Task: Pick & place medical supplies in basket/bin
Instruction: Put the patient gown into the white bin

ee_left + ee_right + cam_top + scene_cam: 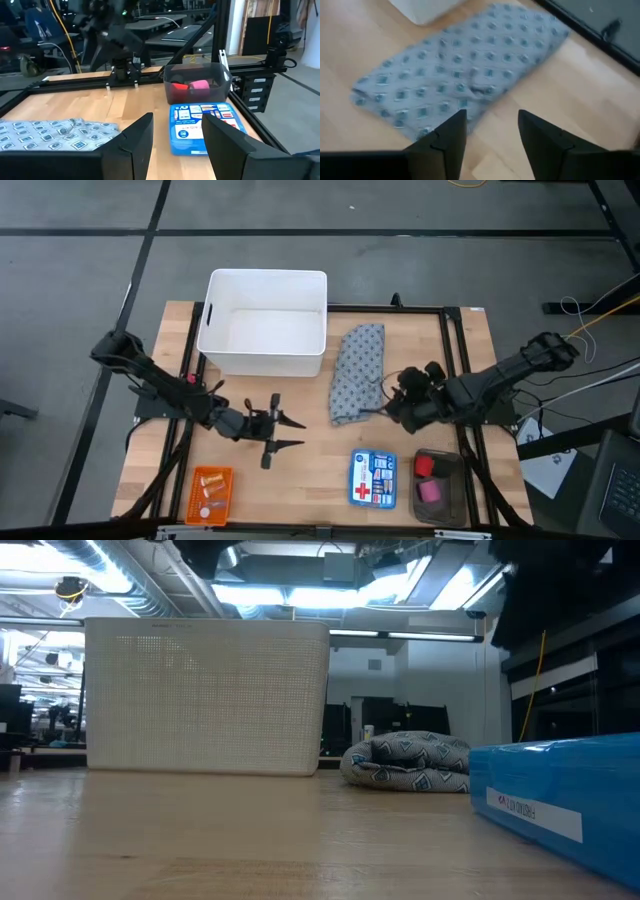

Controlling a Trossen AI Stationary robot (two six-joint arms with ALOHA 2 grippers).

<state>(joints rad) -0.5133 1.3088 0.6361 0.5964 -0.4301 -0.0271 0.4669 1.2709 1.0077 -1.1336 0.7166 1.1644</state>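
Right gripper (385, 407): we hold nothing, fingers apart, at the cloth's (357, 370) edge.
Left gripper (290, 432): ours waits spread, empty.
Bin (264, 321): beyond the cloth, looks empty.
Progress: we judge nothing placed; vials (210, 492) and cylinders (430, 478) remain.

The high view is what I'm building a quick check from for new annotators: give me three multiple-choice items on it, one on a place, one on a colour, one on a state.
1. Where does the patterned cloth lie?
A. inside the white bin
B. on the table right of the white bin
C. in the orange tray

2. What colour is the tray holding the small vials?
A. orange
B. green
C. white

3. How is the left gripper?
A. shut on the cloth
B. open, holding nothing
C. inside the bin

Answers: 1 B, the cloth lies flat on the wood beside the bin. 2 A, the tray at the front left is orange. 3 B, its fingers are spread over bare table.
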